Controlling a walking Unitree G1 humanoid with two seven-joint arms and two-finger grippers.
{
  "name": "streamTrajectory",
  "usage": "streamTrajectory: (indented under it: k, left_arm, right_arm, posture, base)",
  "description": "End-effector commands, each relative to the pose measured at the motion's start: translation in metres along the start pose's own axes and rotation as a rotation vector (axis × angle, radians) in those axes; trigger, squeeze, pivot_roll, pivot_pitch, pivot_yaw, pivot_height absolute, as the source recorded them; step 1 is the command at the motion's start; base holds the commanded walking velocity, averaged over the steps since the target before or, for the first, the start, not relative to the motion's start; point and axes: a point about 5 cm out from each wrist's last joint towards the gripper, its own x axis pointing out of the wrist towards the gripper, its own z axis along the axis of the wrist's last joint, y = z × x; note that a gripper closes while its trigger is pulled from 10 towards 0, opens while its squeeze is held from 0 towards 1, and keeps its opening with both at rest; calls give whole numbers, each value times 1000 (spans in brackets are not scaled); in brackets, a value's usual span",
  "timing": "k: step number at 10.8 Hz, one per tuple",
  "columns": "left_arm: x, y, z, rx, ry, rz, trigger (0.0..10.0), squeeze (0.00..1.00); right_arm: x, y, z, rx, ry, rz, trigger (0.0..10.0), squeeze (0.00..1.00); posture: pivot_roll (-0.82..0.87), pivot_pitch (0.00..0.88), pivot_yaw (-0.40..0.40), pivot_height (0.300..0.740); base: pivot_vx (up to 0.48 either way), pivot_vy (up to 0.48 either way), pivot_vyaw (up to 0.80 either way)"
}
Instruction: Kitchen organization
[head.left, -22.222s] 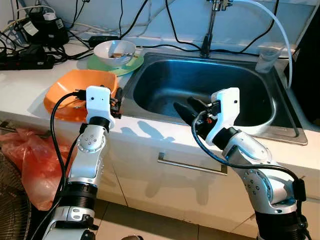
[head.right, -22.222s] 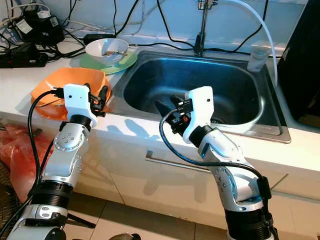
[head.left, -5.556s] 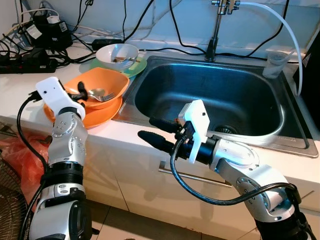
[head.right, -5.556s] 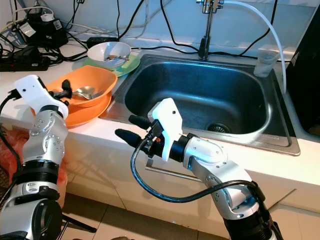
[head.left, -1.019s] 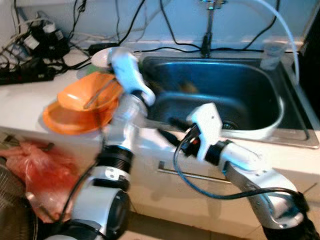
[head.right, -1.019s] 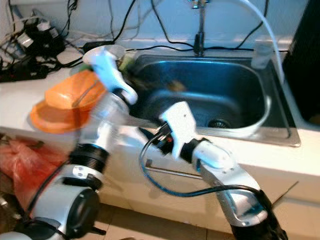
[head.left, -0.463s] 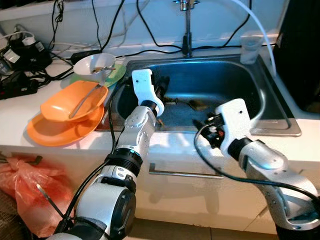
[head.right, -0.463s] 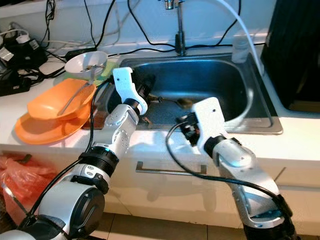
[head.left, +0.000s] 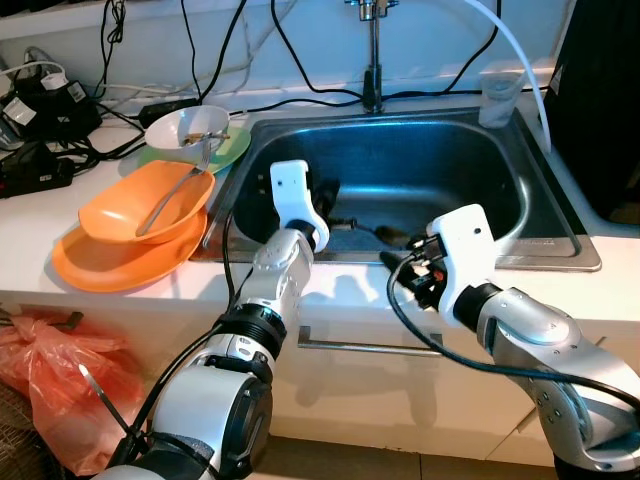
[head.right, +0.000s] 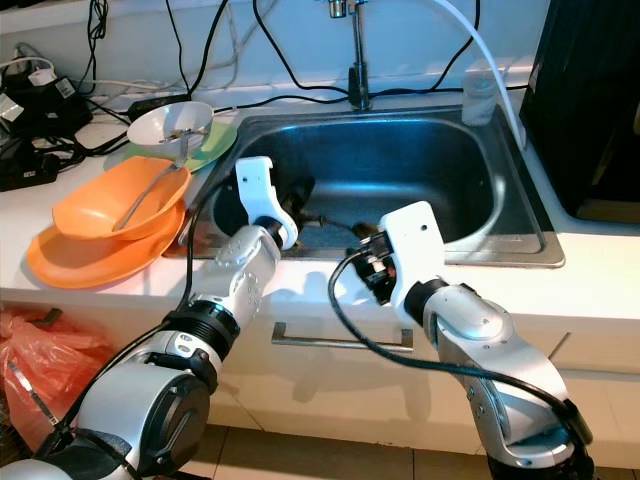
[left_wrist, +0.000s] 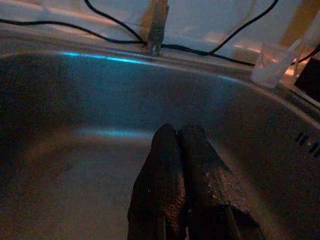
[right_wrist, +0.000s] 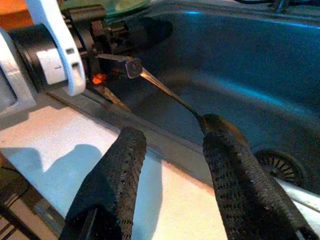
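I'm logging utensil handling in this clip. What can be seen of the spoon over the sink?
The spoon looks like plain metal, with a thin straight handle and a dull, darkened bowl. It hangs nearly level inside the steel sink, above its floor. The handle's end sits in the shut left claw, apparently pinched there. The bowl points toward the open right claw, which does not touch it.

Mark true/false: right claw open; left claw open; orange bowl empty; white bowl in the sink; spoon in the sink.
1. Right claw is open. True.
2. Left claw is open. False: its fingers are shut together, over the sink.
3. Orange bowl is empty. False: a utensil leans in it.
4. White bowl is in the sink. False: it sits on a green plate on the counter.
5. A spoon is in the sink. True.
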Motion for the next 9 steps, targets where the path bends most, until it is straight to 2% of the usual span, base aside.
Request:
streamTrajectory:
  k: [1, 2, 4, 5, 6, 7, 8, 9]
  left_arm:
    - [-1, -4, -9, -19, 22, -5, 10000, 0]
    - [-4, -5, -20, -28, 59, -4, 10000, 0]
    - [-3, -13, -25, -76, 81, -20, 10000, 0]
    - [-2, -17, -27, -108, 92, -30, 10000, 43]
    - [-2, -18, -28, -107, 98, -35, 10000, 220]
    - [-3, -18, -31, -127, 116, -27, 10000, 329]
    - [-4, -17, -33, -142, 118, -33, 10000, 859]
    - [-5, -14, -35, -122, 133, -22, 10000, 1000]
  right_arm:
    - [-3, 7, 6, 1, -15, 36, 10000, 0]
    - [-5, 15, 8, 8, -18, 73, 10000, 0]
    - [-7, 20, 10, 9, -13, 89, 10000, 0]
    - [-6, 20, 12, 11, -11, 91, 10000, 0]
    - [-7, 20, 12, 11, -9, 91, 10000, 0]
    - [-8, 20, 12, 13, -6, 95, 10000, 0]
    - [-8, 21, 12, 13, -3, 97, 10000, 0]
    - [-8, 21, 12, 15, 1, 101, 10000, 0]
  posture:
    - [-321, 0, 140, 740]
    - [-328, 0, 135, 740]
    - [-331, 0, 131, 740]
    - [-333, 0, 131, 740]
    - [-333, 0, 131, 740]
    - [-336, 0, 129, 740]
    - [-334, 0, 129, 740]
    - [-330, 0, 129, 740]
  base:
    - [0, 0, 0]
    - [0, 0, 0]
    - [0, 0, 0]
    - [0, 0, 0]
    - [0, 0, 0]
    - [0, 0, 0]
    - [0, 0, 0]
    - [0, 0, 0]
